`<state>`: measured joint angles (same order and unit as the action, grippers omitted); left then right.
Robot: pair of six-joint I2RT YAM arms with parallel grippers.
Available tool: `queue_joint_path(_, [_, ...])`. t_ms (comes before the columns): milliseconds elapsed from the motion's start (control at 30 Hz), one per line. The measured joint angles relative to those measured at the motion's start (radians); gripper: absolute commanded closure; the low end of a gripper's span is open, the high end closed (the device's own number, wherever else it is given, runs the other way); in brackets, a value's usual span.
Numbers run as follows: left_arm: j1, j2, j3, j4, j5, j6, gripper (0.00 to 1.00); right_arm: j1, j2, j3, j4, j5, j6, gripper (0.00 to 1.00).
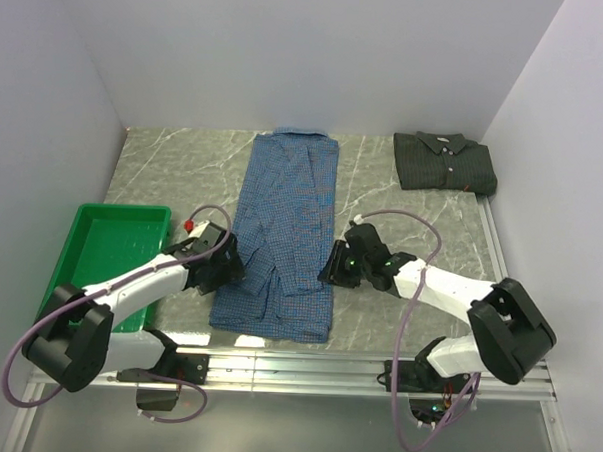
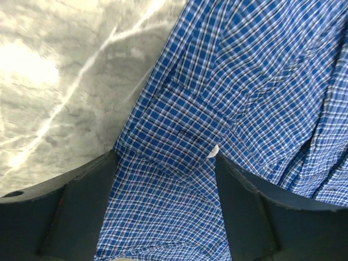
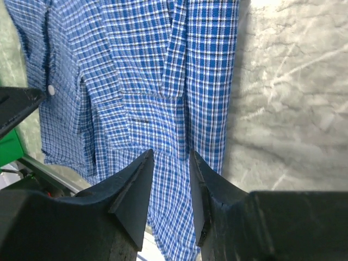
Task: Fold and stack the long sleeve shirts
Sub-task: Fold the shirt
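The blue checked shirt [image 1: 284, 235] lies flat as a long strip down the middle of the table, collar at the far end, sleeves folded in. The dark green-charcoal shirt [image 1: 444, 162] lies folded at the back right. My left gripper [image 1: 226, 263] is at the blue shirt's left edge, near its lower half. In the left wrist view my left gripper [image 2: 166, 157] is open wide over the checked cloth [image 2: 244, 81], next to a white button [image 2: 212, 151]. My right gripper [image 1: 334, 266] is at the shirt's right edge. In the right wrist view my right gripper [image 3: 171, 155] is open, jaws a little apart over the shirt [image 3: 141, 81].
A green plastic tray [image 1: 91, 227] stands at the left, close behind the left arm. White walls close in the table at the back and both sides. A metal rail [image 1: 295, 371] runs along the near edge.
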<state>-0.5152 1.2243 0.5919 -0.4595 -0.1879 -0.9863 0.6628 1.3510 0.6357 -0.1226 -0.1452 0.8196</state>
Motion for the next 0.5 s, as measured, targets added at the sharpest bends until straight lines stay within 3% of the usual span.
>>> queue_joint_path(200, [0.0, 0.03, -0.006, 0.043, 0.031, -0.007, 0.29, 0.0, 0.123, 0.0, 0.06, -0.015, 0.002, 0.63])
queue_joint_path(500, [-0.033, 0.05, -0.017, 0.159, 0.113, -0.074, 0.23, -0.089, 0.183, 0.053, 0.05, -0.005, -0.046, 0.65])
